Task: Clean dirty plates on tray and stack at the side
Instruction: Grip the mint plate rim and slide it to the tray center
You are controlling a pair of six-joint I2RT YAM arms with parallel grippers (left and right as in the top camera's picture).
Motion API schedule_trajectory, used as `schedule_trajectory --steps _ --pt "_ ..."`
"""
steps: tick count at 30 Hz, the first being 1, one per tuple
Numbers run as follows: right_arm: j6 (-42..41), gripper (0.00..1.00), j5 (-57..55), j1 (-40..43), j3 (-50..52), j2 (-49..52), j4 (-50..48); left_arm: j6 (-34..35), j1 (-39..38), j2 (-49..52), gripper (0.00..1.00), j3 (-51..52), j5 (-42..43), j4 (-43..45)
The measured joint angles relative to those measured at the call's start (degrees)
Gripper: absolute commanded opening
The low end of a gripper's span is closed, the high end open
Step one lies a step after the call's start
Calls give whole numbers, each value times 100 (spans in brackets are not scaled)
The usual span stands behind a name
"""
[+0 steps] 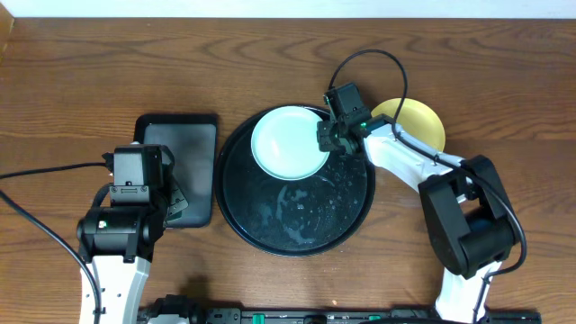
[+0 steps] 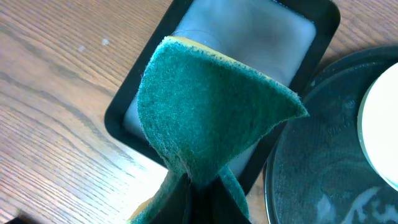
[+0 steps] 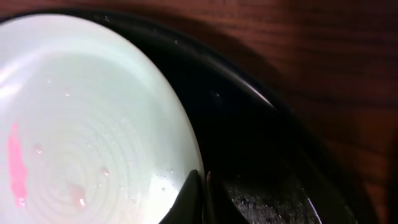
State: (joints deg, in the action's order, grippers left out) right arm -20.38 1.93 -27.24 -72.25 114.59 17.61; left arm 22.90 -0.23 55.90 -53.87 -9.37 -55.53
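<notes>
Aqua plate [image 1: 288, 142] is the one in play. It sits on the round black tray [image 1: 270, 241], right at the tips of the right hand [image 1: 329, 137], rim meeting them. From the wrist view those fingers [image 3: 191, 199] are drawn almost together, only a sliver between. They look to be pinching the plate's near edge, a grip at the rim, I'd judge, so the face is free for wiping.

And it needs wiping: there's a pink smear [image 3: 15, 165] on the plate's face, out ahead of the hand and off to one side, plus scattered droplets. Beside the hand the tray floor shows wet, foamy residue [image 1: 301, 211].

Behind the right hand, alongside its forearm, the yellow plate [image 1: 421, 121] lies on the tabletop [image 1: 72, 81], off the tray. That's the stacking spot, by the look of it. A third plate I can't find.

Across the tray, the left hand [image 1: 175, 193] hangs over the small rectangular tray [image 1: 184, 144], clamped on a green scouring sponge [image 2: 205, 112] with yellow backing. The pad fans out ahead of its fingers, scrubbing face outward. The aqua plate is well apart from that hand, so my read is that scrubbing comes next, with the right hand steadying the plate.
</notes>
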Motion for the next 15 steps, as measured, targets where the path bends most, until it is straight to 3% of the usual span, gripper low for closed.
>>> schedule_trajectory --steps 5,15 --pt "2 1 4 0 0 -162 278 0 0 0 8 0 2 0" --pt "-2 1 343 0 -24 -278 1725 0 0 0 8 0 2 7"
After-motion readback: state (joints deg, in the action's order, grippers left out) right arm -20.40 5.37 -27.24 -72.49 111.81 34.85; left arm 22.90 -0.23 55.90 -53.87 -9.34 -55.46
